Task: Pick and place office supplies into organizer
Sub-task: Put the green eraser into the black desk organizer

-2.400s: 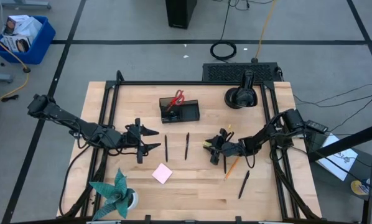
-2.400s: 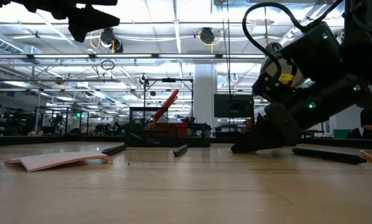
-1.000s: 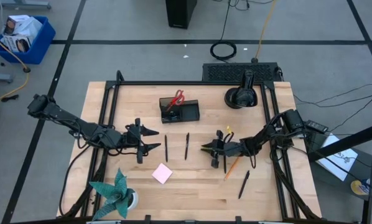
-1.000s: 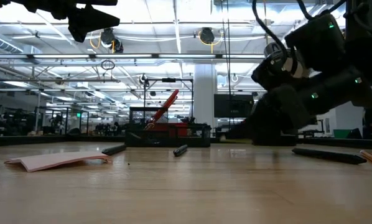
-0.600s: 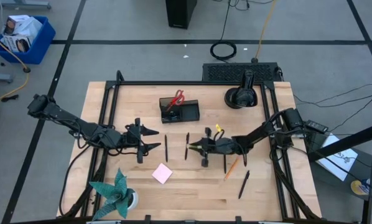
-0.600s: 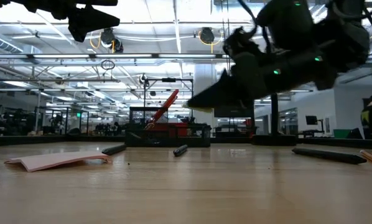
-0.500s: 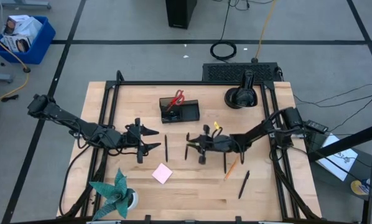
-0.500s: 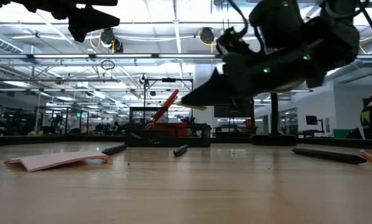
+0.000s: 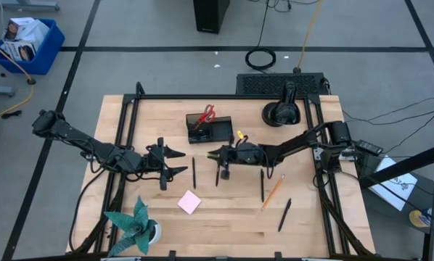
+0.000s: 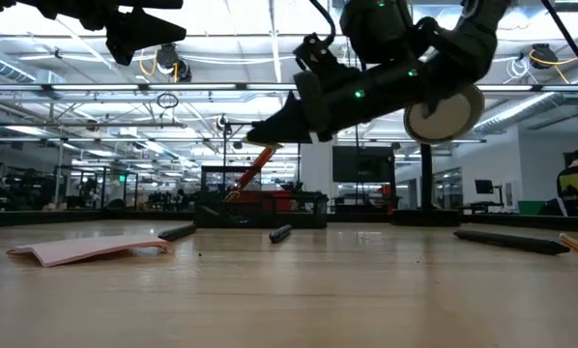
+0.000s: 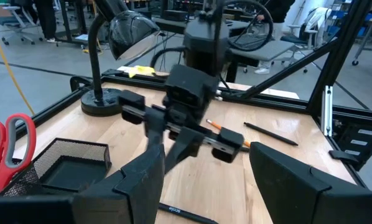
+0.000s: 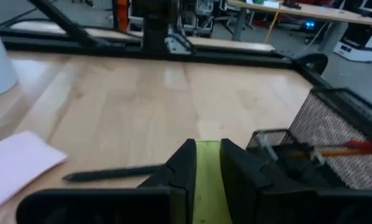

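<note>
My right gripper [image 9: 211, 154] hangs above the table just near of the black mesh organizer [image 9: 210, 128] and is shut on a small yellow-green bit [image 12: 208, 180]. In the low view it [image 10: 257, 134] is well above the tabletop. Red-handled scissors [image 9: 207, 113] stand in the organizer's taller section. My left gripper [image 9: 181, 162] waits open over the table's left half. Black pens [image 9: 194, 172] [image 9: 261, 185] [image 9: 284, 214], an orange pencil [image 9: 272, 191] and a pink sticky-note pad [image 9: 189, 202] lie flat on the wood. My right gripper pinches the small yellow-green bit [image 12: 208, 163] between its two fingers [image 12: 183, 163]. The fingers run roughly level, pointing toward the table's left. The bit is lifted clear of the table; its full shape is hidden between the fingers.
A round black lamp base with an upright post [image 9: 281, 112] stands at the far right. A teal paper plant [image 9: 136, 226] sits at the near left corner. Another pen [image 9: 218, 172] lies partly under my right gripper. Black frame rails [image 9: 123, 130] border the table.
My right gripper has risen off the table and travelled toward the table's left and far edge, from beside the pencil to just near of the organizer, carrying the yellow bit with it. Its arm has stretched out.
</note>
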Controlling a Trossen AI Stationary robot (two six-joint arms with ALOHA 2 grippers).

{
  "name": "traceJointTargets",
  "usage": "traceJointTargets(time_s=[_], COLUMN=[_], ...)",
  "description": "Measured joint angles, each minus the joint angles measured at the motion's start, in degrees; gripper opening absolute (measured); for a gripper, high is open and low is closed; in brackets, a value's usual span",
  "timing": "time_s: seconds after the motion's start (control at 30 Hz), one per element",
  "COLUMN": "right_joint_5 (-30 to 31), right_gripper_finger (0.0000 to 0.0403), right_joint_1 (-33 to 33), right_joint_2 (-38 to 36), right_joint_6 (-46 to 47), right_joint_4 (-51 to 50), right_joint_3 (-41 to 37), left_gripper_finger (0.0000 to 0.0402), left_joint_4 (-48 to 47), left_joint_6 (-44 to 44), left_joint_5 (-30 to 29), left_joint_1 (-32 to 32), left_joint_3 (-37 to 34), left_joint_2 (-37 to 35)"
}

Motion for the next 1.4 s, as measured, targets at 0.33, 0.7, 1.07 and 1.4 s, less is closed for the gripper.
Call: traceJointTargets(time_s=[0.33, 0.7, 1.07, 1.4], right_joint_5=[-4.8, -6.3, -2.9, 1.4], right_gripper_finger=[0.005, 0.005, 0.005, 0.005], right_joint_1=[-4.7, -7.2, -9.6, -11.3], right_joint_2=[0.0, 6.6, 15.1, 16.3], right_joint_6=[-0.5, -3.0, 2.5, 6.9], right_joint_4=[0.0, 0.1, -7.8, -10.7], right_joint_3=[2.7, 9.1, 21.8, 23.2], left_gripper_finger=[0.0239, 0.0239, 0.0239, 0.0239], left_joint_4=[5.5, 7.7, 7.2, 7.0], left_joint_6=[4.3, 4.9, 4.5, 4.3], left_joint_5=[-0.1, 0.1, 0.5, 0.5], left_joint_1=[-0.8, -2.7, -3.3, -3.3], left_joint_3=[0.0, 0.0, 0.0, 0.0], left_joint_2=[-0.8, -2.5, -2.5, -2.5])
